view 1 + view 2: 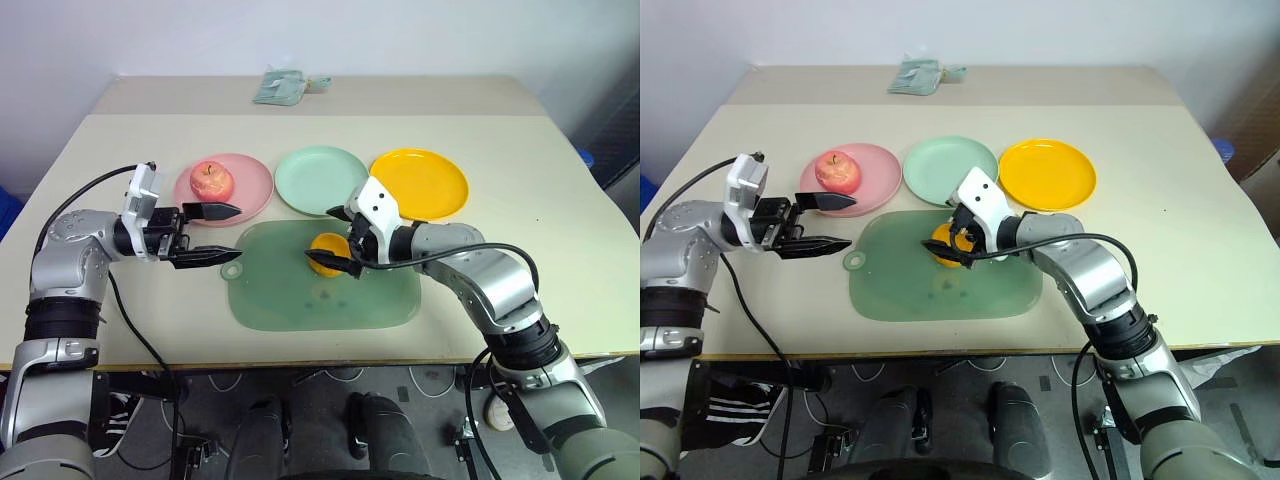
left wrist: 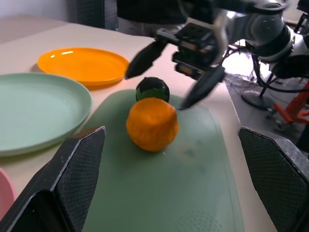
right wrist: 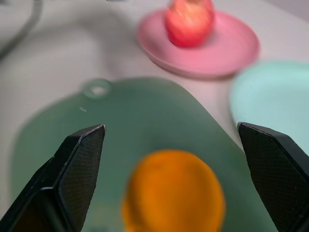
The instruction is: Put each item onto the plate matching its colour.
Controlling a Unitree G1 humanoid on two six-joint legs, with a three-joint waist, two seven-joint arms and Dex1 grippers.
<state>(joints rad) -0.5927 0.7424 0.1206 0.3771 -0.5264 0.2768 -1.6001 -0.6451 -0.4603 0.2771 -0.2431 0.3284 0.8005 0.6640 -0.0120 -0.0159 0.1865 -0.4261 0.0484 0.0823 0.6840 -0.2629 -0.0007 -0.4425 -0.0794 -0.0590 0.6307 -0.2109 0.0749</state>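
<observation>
The pink-red apple (image 1: pixel 212 181) rests on the pink plate (image 1: pixel 252 190) at the left of the row. To its right are the mint green plate (image 1: pixel 320 178) and the yellow-orange plate (image 1: pixel 420 182), both bare. The orange fruit (image 1: pixel 326 251) sits on the green mat (image 1: pixel 300 300). In the left wrist view the dark green-black ball (image 2: pixel 152 89) lies on the mat right behind the orange fruit (image 2: pixel 152 124). My right gripper (image 1: pixel 320 234) is open, its fingers spread on either side of these two items. My left gripper (image 1: pixel 238 233) is open and holds nothing, beside the pink plate, pointing toward the mat.
A pale green packet (image 1: pixel 280 88) lies at the table's far edge. The table's front edge runs just below the mat. Cables trail from my left arm over the table's left side.
</observation>
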